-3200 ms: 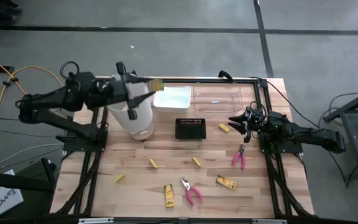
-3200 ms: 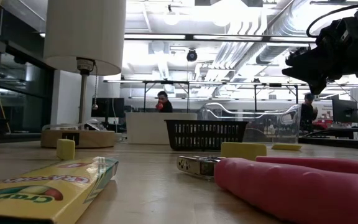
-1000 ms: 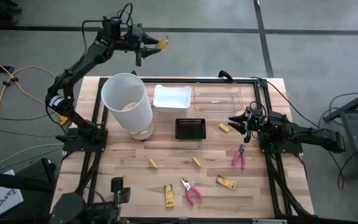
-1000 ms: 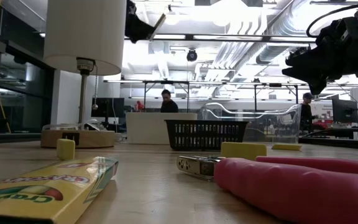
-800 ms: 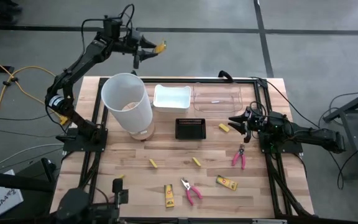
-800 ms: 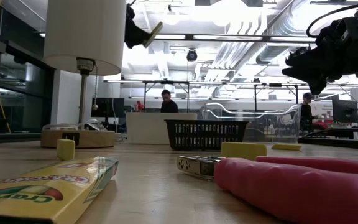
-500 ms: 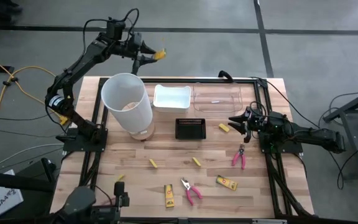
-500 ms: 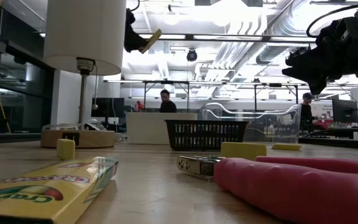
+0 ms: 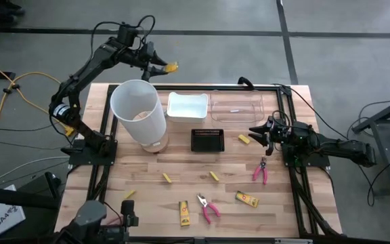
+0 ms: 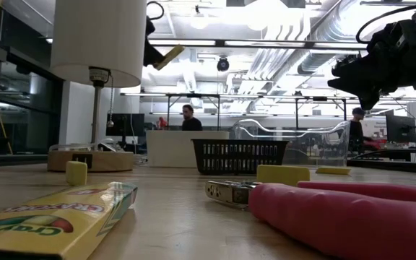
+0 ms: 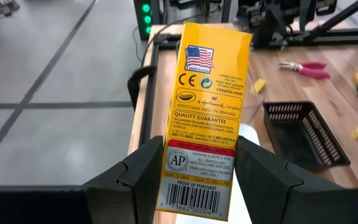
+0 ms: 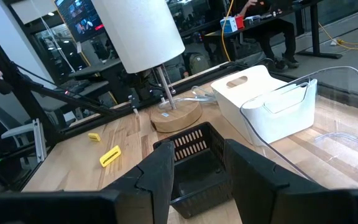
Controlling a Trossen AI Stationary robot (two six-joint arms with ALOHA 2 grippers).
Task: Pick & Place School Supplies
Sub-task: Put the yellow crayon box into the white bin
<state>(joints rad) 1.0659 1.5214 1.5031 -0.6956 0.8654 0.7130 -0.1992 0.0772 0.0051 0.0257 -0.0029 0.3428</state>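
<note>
your left gripper (image 9: 162, 66) is raised beyond the table's far edge, behind the white lamp (image 9: 139, 114), fingers clamped on a yellow crayon packet (image 11: 207, 112) (barcode end between them). your right gripper (image 9: 256, 131) hovers with its fingers apart near the black tray (image 9: 208, 139) and a small yellow block (image 9: 244, 139).

Free room and obstacles. The tall white lamp (image 9: 139, 113), white box (image 9: 187, 106), clear tray (image 9: 236, 107) and black basket (image 9: 207, 139) crowd the table's (image 9: 147, 196) far half. The near half lies open between scattered packets (two (image 9: 183, 212)) and pliers (image 9: 208, 207). The right gripper (image 9: 256, 133) hangs beside the basket.
</note>
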